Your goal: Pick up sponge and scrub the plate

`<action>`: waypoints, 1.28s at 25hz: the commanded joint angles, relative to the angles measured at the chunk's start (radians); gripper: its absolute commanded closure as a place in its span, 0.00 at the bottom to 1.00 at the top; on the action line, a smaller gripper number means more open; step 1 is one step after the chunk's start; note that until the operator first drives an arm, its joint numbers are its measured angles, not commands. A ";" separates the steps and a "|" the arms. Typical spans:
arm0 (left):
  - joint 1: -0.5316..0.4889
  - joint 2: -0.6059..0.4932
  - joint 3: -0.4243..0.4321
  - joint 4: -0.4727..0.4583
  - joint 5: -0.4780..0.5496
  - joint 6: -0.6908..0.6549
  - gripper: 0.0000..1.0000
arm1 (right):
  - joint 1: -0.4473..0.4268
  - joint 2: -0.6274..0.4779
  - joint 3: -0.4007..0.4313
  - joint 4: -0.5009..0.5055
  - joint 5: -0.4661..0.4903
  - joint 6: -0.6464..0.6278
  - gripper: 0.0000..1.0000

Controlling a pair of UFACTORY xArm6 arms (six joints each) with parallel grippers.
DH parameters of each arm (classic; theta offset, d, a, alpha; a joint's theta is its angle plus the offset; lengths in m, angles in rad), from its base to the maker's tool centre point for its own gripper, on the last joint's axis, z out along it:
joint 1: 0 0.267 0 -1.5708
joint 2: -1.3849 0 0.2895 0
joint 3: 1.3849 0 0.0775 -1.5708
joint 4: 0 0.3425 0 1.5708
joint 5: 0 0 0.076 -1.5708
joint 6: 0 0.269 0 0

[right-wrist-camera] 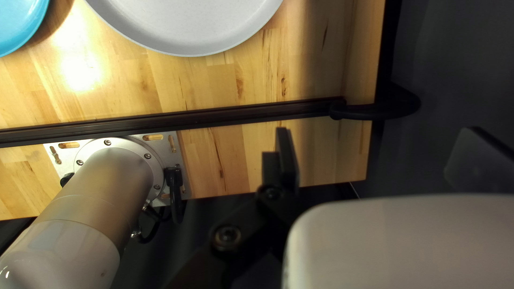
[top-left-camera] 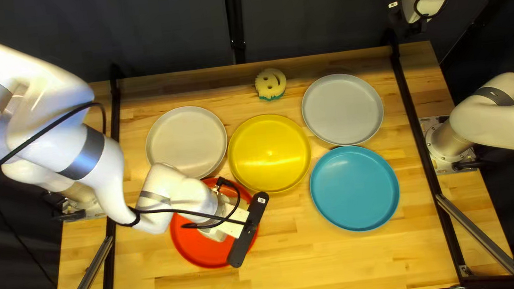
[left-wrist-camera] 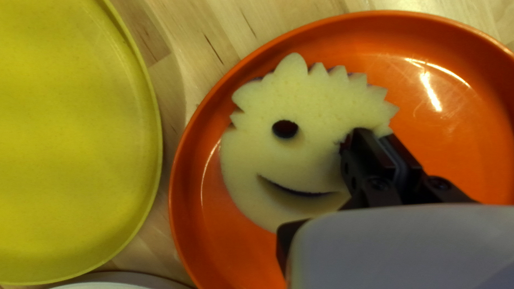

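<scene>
One pale-yellow smiling sponge [left-wrist-camera: 289, 160], edge pinched by the left pincer [top-left-camera: 215, 234] over a red plate [top-left-camera: 193, 248]; right pincer [top-left-camera: 410, 3] wide apart, empty.

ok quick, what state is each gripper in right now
Left gripper: closed, holding a yellow sponge by its edge over the red plate.
Right gripper: open, nothing between its fingers.

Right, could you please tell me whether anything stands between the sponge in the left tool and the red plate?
Nothing visible does: the left tool grips the sponge by its edge over the red plate. Whether its underside touches the plate is hidden.
</scene>
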 commanded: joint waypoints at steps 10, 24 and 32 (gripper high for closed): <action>-0.110 -0.138 0.187 -0.053 -0.024 -0.126 1.00 | 0.000 0.000 0.000 0.000 0.000 0.000 0.00; 0.086 -0.049 0.044 -0.109 0.013 0.143 1.00 | 0.000 0.000 0.000 0.000 0.000 0.000 0.00; 0.070 -0.113 0.136 -0.152 -0.007 0.156 1.00 | 0.000 0.000 0.000 0.000 0.000 0.000 0.00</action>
